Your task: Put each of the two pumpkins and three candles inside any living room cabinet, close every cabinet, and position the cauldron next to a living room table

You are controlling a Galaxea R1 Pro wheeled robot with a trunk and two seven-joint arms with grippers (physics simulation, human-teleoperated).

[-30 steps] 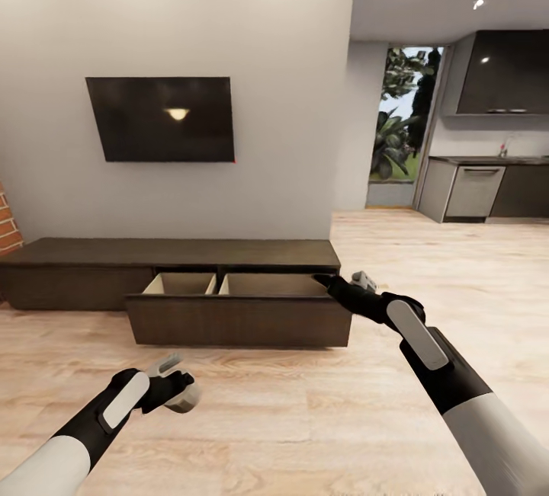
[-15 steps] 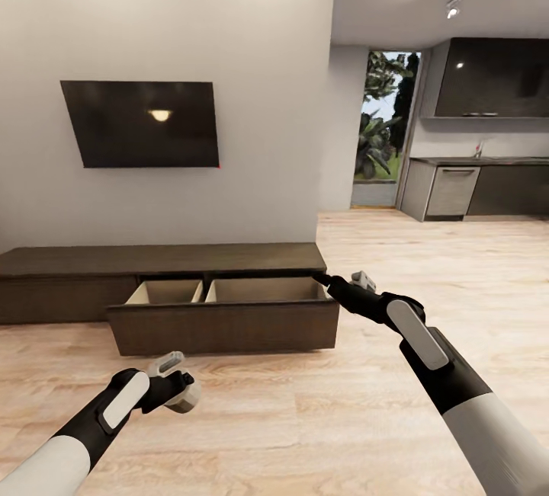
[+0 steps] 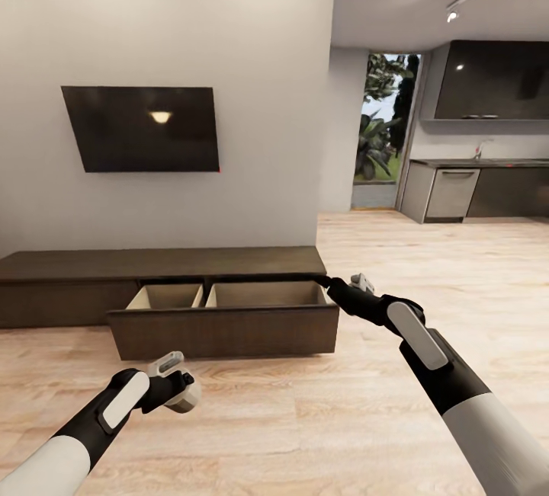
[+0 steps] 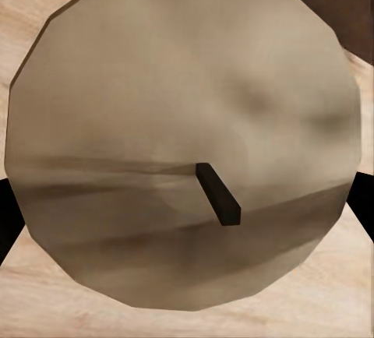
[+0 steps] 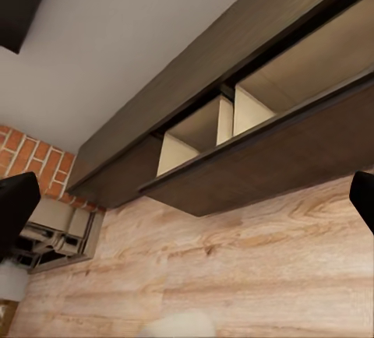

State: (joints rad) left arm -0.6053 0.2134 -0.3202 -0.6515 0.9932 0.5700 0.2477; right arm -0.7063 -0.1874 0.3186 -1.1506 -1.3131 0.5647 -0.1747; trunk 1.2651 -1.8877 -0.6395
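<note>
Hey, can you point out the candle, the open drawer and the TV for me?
candle (image 4: 183,139): left wrist view, on its flat top beside the wick.
open drawer (image 3: 223,331): head view, on its dark front panel.
TV (image 3: 140,129): head view, middle of the screen.

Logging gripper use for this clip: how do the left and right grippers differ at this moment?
The left gripper holds a beige candle, low over the wood floor; the right gripper carries nothing. The left hangs short of the cabinet, whereas the right reaches up to the far corner of its pulled-out drawer, fingers spread in its wrist view. Both have dark fingers on black-and-white arms.
</note>
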